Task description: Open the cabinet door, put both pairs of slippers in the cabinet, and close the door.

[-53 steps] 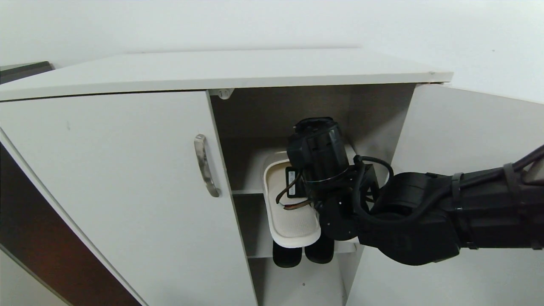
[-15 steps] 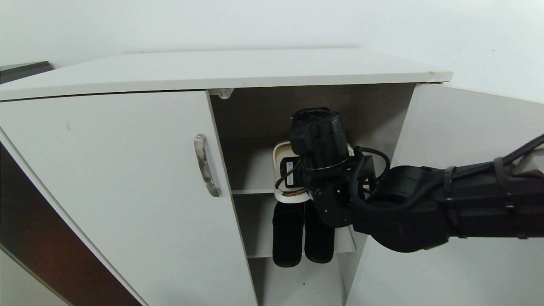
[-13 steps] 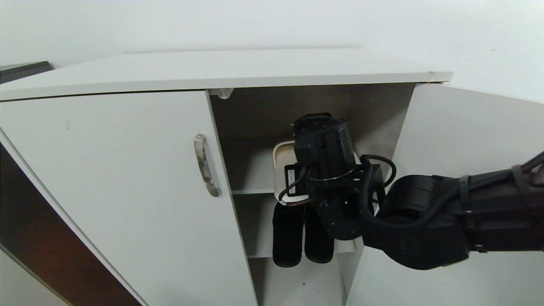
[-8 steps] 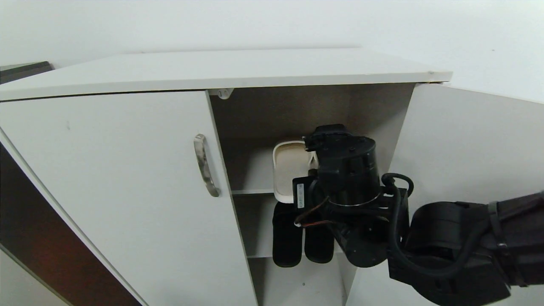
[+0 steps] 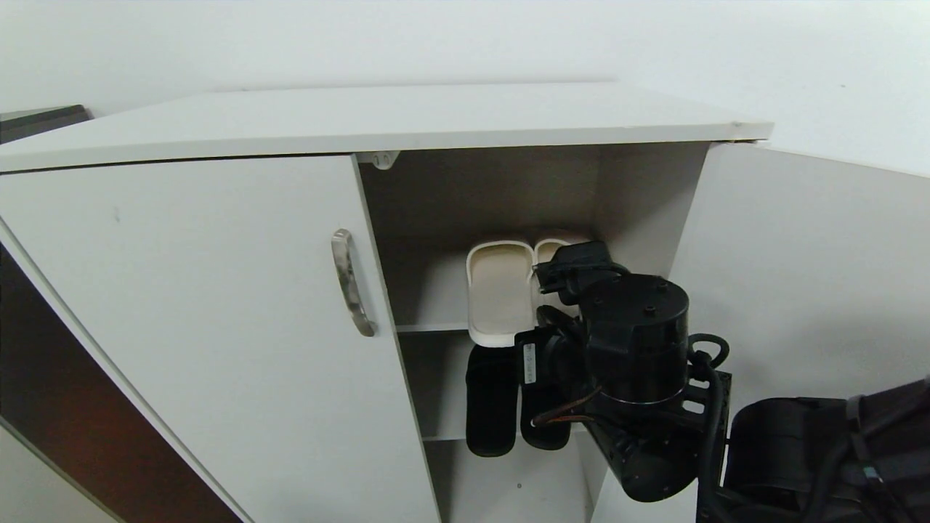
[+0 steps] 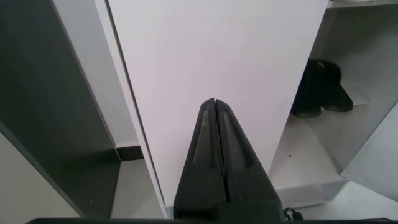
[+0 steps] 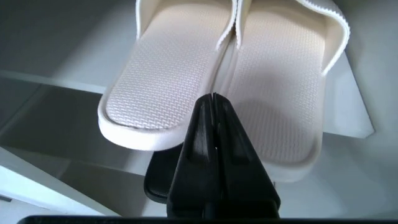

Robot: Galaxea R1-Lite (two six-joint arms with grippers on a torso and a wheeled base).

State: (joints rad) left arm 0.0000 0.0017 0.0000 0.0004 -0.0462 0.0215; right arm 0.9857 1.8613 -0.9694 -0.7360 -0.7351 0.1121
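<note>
Both pairs are in the cabinet [image 5: 436, 123]: the white slippers [image 5: 501, 294] lie on the upper shelf [image 5: 429, 298], and the black slippers [image 5: 492, 407] on the lower shelf [image 5: 443, 428]. The right gripper [image 7: 214, 99] hangs just before the white pair, fingers closed on nothing. The left gripper [image 6: 214, 104] is also closed and empty. Only shutting the open door [image 5: 799, 290] seems left.

White wall [image 5: 465, 36] ran behind the cabinet [image 5: 378, 116]; dark brown panel [image 5: 58, 392] stood low at its left; dark grey slab [image 5: 40, 120] sat far left, level with the top; left wrist view had a grey panel [image 6: 43, 93] beside pale floor [image 6: 130, 186]; dark strip [image 6: 127, 152] at the floor's far edge.
</note>
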